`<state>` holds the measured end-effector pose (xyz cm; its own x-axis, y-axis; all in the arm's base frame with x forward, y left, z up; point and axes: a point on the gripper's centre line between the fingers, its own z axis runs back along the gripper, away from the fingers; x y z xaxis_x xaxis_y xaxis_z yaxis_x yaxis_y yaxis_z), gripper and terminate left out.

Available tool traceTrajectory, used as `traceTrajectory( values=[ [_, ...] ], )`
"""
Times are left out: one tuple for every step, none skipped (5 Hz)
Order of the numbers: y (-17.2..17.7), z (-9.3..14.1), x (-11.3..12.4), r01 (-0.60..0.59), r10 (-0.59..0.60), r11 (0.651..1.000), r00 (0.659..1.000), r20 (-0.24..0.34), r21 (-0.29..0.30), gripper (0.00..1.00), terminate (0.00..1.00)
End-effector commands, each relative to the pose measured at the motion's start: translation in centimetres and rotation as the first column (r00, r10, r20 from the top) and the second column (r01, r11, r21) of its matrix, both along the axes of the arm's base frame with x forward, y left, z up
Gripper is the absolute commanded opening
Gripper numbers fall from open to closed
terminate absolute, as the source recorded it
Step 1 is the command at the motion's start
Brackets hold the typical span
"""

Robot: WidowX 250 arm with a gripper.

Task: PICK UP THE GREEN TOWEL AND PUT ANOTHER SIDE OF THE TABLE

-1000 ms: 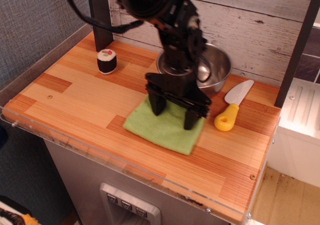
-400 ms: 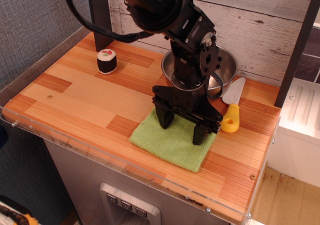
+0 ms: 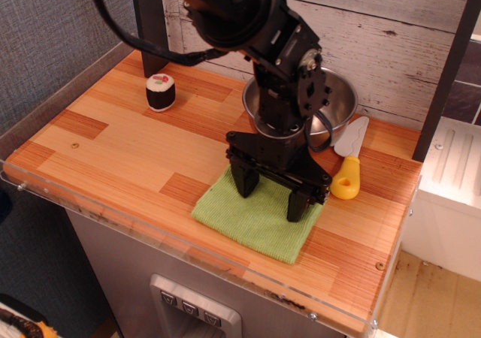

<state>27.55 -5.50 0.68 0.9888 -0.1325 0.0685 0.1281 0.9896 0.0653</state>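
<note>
Butcher-block table (image 3: 113, 146) w/ clear rim, plank wall behind. Green towel (image 3: 252, 218) is lying flat, corner toward front edge. My gripper (image 3: 272, 195) is spreading wide over it.

Even, fairly bright indoor light is seen across the frame. Soft glare is caught on the steel bowl (image 3: 331, 101) at upper centre, and a short, soft shadow is thrown under the gripper (image 3: 272, 195) onto the towel (image 3: 252, 219). Focus is reasonably sharp; slight grain is noticed.
</note>
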Motion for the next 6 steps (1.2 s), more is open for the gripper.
traceTrajectory(
  values=[
    [-0.2,5.2,2.1,0.021,-0.013,0.998,0.994,0.113,-0.066,1.00,0.00],
    [-0.6,7.9,2.4,0.057,-0.044,0.994,0.989,0.144,-0.092,1.00,0.00],
    [0.1,9.6,1.8,0.060,-0.044,0.991,0.990,0.136,-0.116,1.00,0.00],
    [1.4,10.5,1.7,0.077,-0.063,0.990,0.991,0.117,-0.122,1.00,0.00],
    [2.9,11.3,1.9,0.112,-0.105,0.986,0.992,0.066,-0.123,1.00,0.00],
    [2.9,11.3,1.9,0.112,-0.105,0.986,0.992,0.066,-0.123,1.00,0.00]
  ],
)
